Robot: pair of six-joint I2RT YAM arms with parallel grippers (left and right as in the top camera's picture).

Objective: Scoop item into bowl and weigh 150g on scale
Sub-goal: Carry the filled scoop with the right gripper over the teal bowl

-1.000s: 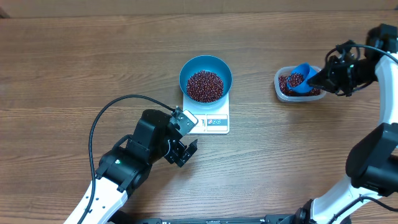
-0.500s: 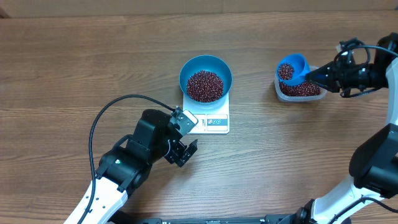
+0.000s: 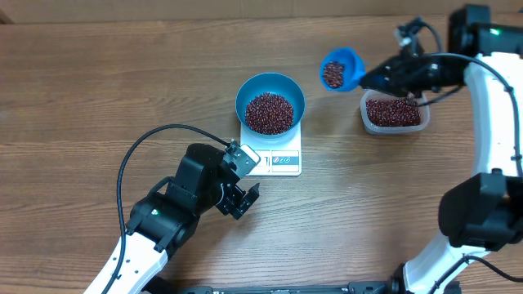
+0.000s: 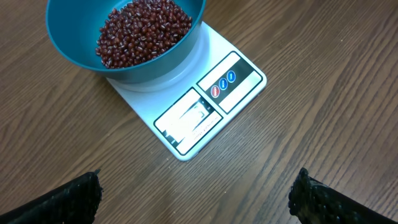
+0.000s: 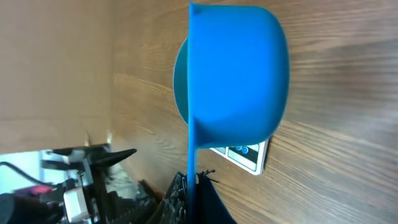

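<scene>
Right pincer [image 3: 374,79] clamps one smooth blue scoop [image 3: 341,69] at the round, bean-filled bowl [image 3: 270,79]'s two o'clock; left pincer [image 3: 244,199] apart.

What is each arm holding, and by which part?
The right jaws hold the blue scoop by its handle; the left jaws are open, holding nothing.

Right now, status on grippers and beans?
Left gripper open, parked by scale. Right gripper shut on loaded scoop, between tub and bowl. Bowl on scale, holding beans. Nothing between scoop and bowl.
</scene>
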